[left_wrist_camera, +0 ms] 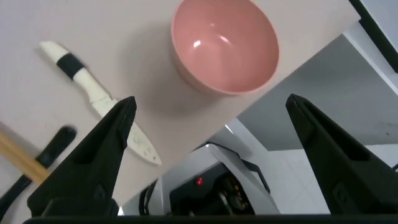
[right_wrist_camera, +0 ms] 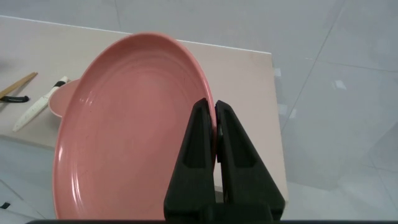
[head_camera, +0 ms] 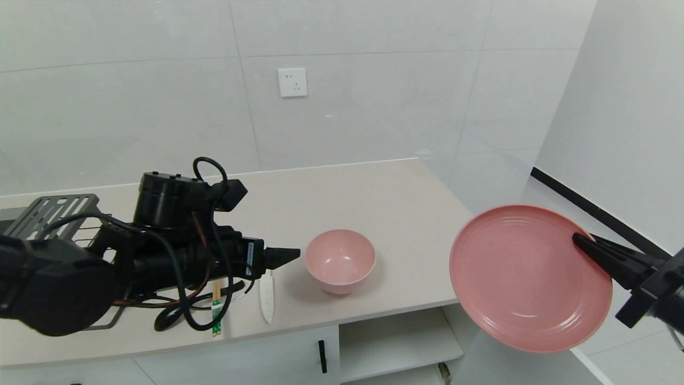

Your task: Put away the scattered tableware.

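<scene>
A pink bowl (head_camera: 340, 260) (left_wrist_camera: 224, 43) stands upright near the counter's front edge. My left gripper (head_camera: 288, 255) (left_wrist_camera: 211, 102) hovers just left of it, open, with nothing between its fingers. A white knife (head_camera: 266, 294) (left_wrist_camera: 93, 93) (right_wrist_camera: 40, 102) and wooden chopsticks (head_camera: 216, 307) (left_wrist_camera: 18, 158) (right_wrist_camera: 18, 84) lie on the counter under the left arm. A pink plate (head_camera: 529, 278) (right_wrist_camera: 124, 130) hangs tilted in the air off the counter's right end, and my right gripper (head_camera: 580, 239) (right_wrist_camera: 214, 115) is shut on its rim.
A beige counter (head_camera: 374, 203) runs along the tiled wall. A dark dish rack (head_camera: 53, 211) sits at its far left. Below the counter's right part is an open shelf (head_camera: 401, 342), beside a cabinet door with a black handle (head_camera: 322, 355).
</scene>
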Controlling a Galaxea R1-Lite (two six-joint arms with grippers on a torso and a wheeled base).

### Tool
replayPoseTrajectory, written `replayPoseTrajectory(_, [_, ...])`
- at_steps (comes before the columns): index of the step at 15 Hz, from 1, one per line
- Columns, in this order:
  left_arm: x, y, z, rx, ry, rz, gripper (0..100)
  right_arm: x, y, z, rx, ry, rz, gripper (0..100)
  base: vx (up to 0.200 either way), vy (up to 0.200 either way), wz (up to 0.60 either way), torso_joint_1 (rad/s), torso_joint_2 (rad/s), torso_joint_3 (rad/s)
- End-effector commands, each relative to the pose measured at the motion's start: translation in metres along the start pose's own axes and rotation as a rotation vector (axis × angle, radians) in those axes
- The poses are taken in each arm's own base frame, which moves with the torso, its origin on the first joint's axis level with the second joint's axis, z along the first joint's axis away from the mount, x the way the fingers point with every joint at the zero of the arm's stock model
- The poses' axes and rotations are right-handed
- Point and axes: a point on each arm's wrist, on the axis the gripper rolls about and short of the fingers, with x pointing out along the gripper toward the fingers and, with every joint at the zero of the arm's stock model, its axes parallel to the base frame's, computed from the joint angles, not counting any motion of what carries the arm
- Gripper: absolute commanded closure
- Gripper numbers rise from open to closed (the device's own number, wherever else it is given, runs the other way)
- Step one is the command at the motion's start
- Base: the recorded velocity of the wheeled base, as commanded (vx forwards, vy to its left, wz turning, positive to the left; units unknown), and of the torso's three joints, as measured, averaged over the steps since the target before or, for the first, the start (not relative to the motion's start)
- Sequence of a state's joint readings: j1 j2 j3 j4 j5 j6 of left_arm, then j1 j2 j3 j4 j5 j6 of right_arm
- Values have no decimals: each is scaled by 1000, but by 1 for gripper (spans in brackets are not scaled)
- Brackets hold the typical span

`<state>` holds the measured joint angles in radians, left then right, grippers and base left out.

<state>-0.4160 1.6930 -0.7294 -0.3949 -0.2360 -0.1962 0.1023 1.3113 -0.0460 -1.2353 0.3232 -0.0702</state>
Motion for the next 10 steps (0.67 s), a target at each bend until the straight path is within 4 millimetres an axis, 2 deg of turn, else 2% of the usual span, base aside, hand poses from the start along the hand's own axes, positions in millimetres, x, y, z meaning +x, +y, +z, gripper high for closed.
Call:
replayPoseTrajectory(1, [41, 9, 3, -3, 9, -3, 0, -3, 1, 2, -6, -16, 3, 100, 0, 0, 0, 0, 0, 0])
replayPoseTrajectory(6, [90, 21, -1, -5, 25, 2, 0, -2, 1, 3, -7, -19, 4, 100, 0, 0, 0, 0, 0, 0])
replayPoseTrajectory(10, [114, 27, -2, -5, 31, 4, 0, 1, 0, 3, -5, -14, 5, 100, 0, 0, 0, 0, 0, 0])
